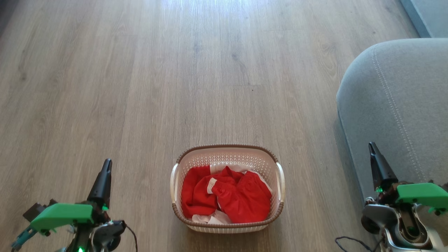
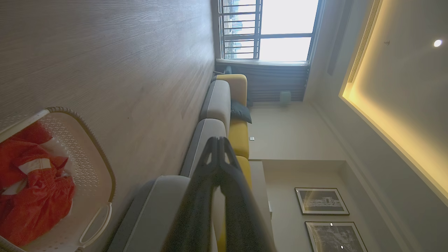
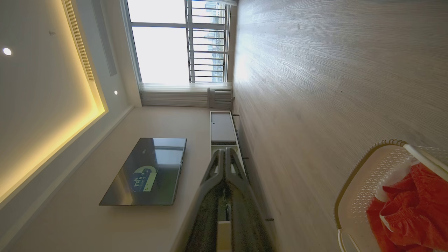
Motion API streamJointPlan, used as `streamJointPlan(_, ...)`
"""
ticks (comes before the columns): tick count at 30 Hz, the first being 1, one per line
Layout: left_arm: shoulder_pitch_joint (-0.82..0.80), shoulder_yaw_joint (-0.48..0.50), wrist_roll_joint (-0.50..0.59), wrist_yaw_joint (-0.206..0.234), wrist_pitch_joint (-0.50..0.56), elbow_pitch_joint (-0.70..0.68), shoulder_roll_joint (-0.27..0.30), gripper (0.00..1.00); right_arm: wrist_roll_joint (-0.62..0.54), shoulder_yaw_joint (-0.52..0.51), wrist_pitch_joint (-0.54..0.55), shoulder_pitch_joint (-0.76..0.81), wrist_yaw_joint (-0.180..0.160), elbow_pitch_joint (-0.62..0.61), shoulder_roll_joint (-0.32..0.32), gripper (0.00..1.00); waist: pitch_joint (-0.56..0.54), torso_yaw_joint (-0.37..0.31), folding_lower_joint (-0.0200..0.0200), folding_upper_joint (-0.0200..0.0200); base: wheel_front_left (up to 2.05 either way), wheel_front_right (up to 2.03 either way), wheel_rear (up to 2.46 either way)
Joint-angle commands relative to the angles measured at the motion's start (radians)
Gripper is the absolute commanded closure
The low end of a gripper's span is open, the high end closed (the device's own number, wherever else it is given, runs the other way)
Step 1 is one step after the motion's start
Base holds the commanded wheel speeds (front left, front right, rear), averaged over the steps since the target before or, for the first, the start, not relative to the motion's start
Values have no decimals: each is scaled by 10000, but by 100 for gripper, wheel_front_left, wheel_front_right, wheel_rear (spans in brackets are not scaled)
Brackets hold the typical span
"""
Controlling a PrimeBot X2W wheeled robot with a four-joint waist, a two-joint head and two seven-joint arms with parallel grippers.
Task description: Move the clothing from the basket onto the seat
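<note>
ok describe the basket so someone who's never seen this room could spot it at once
Look at the wood-plank floor beside the grey seat. The basket stands on that floor, left of the seat and apart from it. It is a small oval of cream-white perforated plastic with a brown rim, and the bright red clothing with white trim inside it stands out from the planks.

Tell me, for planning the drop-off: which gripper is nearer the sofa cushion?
Right. The right gripper hangs right by the sofa cushion, at its near edge. The left gripper is on the other side of the basket, over the floor.
</note>
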Motion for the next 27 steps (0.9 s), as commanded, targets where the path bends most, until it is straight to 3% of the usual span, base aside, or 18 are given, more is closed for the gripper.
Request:
streamJointPlan(1, -475, 331, -64, -94, 73, -337, 146, 100, 62, 175, 52, -178, 6, -395, -35, 100, 0, 0, 0, 0, 0, 0, 0)
streamJointPlan(27, -475, 331, -64, -94, 73, -337, 146, 100, 62, 175, 52, -178, 6, -395, -35, 100, 0, 0, 0, 0, 0, 0, 0)
